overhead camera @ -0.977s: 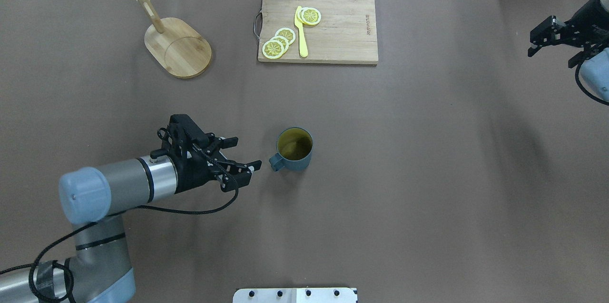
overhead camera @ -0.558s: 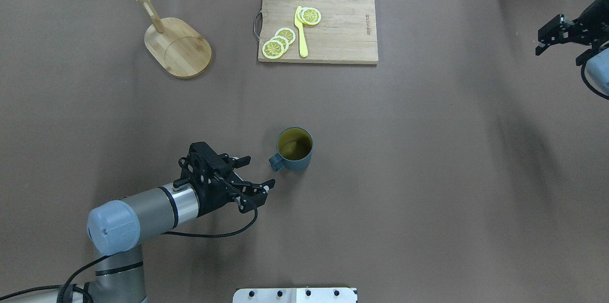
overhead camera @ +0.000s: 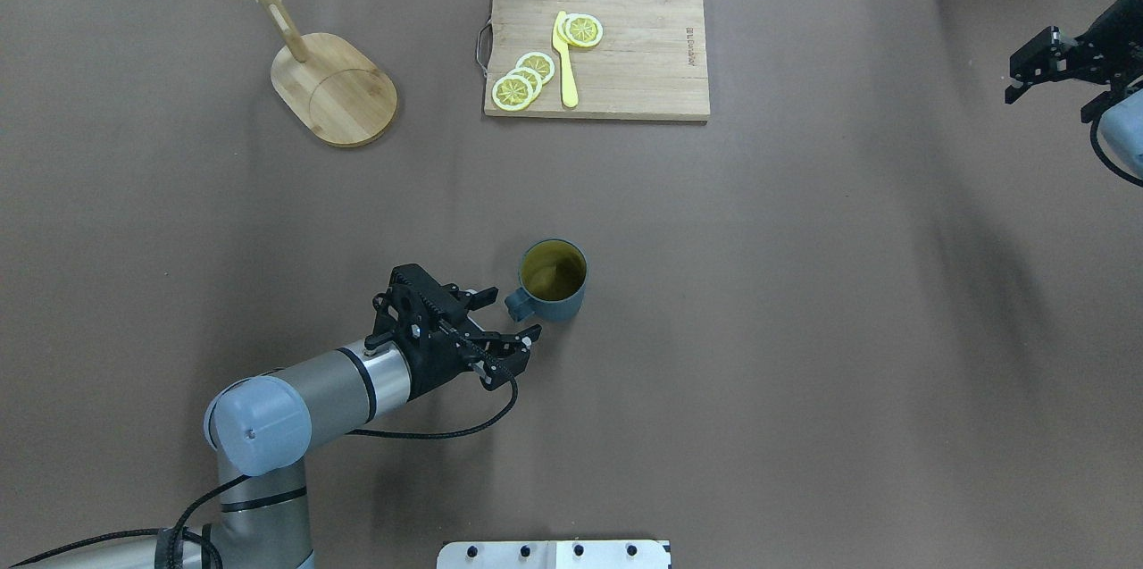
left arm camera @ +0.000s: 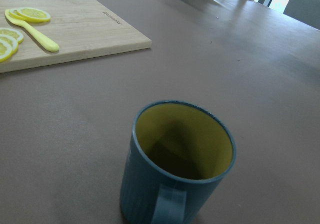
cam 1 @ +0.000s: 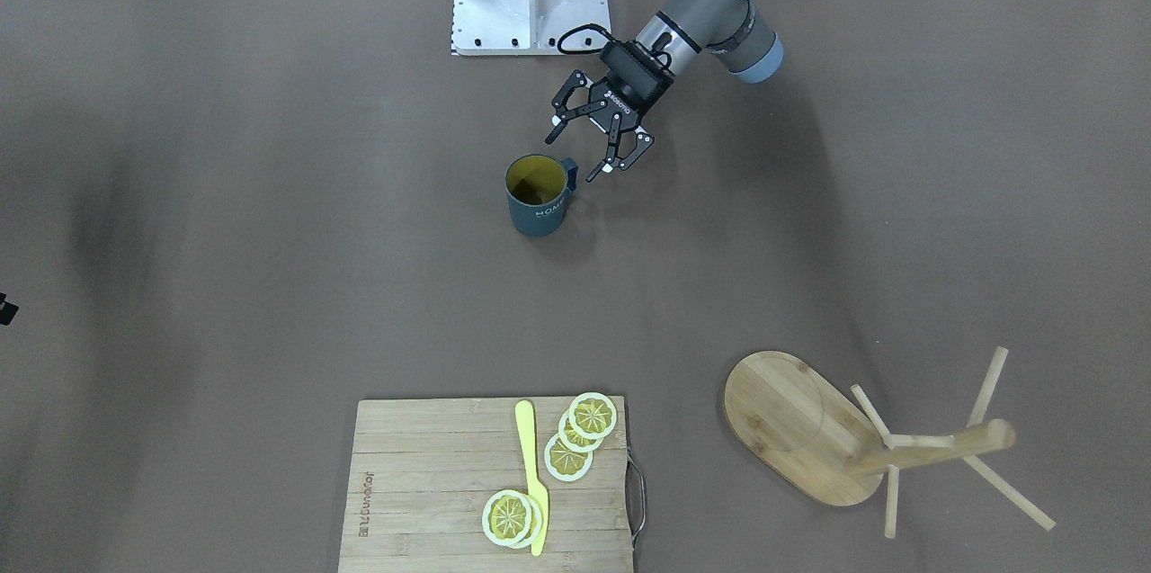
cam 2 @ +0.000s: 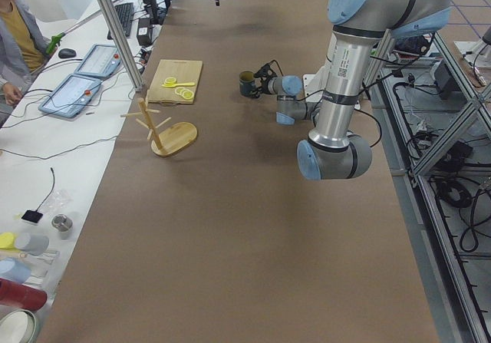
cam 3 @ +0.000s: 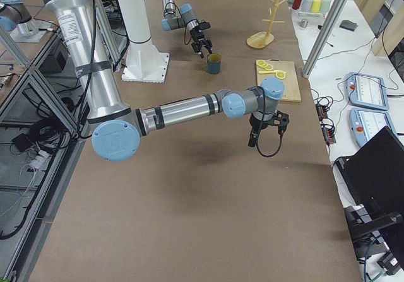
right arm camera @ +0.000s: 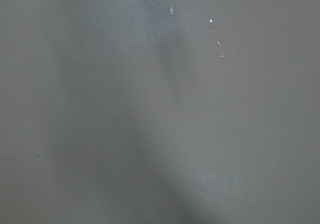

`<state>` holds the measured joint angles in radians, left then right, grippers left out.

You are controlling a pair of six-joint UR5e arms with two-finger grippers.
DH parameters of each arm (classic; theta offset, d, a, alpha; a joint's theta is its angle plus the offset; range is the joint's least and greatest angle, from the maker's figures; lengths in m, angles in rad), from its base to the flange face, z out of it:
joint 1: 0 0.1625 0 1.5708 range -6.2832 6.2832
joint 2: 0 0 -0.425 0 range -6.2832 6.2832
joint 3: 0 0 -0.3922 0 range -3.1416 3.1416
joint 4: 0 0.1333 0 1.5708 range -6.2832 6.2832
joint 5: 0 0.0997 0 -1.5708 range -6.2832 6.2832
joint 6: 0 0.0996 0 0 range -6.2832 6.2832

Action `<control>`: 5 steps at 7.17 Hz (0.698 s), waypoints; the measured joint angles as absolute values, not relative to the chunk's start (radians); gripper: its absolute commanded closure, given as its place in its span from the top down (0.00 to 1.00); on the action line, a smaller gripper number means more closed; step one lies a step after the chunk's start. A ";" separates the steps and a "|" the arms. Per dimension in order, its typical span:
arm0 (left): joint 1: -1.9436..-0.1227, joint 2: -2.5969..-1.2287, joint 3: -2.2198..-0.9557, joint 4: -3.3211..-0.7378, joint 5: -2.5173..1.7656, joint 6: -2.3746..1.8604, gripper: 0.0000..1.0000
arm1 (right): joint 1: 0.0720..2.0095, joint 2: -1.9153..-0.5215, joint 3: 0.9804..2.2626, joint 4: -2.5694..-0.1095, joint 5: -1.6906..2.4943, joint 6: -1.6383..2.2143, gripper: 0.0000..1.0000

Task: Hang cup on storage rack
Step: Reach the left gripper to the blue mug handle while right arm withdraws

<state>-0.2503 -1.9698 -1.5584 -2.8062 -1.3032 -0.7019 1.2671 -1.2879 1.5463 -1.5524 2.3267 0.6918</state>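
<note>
The cup is a slate-blue mug with a yellowish inside. It stands upright mid-table, its handle turned toward my left gripper. That gripper is open and low, with the handle just at the mouth of its fingers; I cannot tell if they touch. The left wrist view shows the cup close up, handle nearest the camera. The storage rack, a bamboo mug tree with bare pegs, stands at the far left. My right gripper hangs open at the far right, holding nothing.
A wooden cutting board with lemon slices and a yellow knife lies at the back centre. The robot's white base plate is at the near edge. A seated person is beyond the table's far side in the exterior left view.
My left gripper has travelled right and nearer the robot, closing in on the cup's handle. The right gripper drew back to the right early on, then stayed still.
</note>
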 measured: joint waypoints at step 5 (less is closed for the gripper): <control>-0.252 -1.975 -1.565 -2.814 -1.307 -0.698 0.00 | 1.268 -1.291 1.546 -1.552 2.325 0.692 1.00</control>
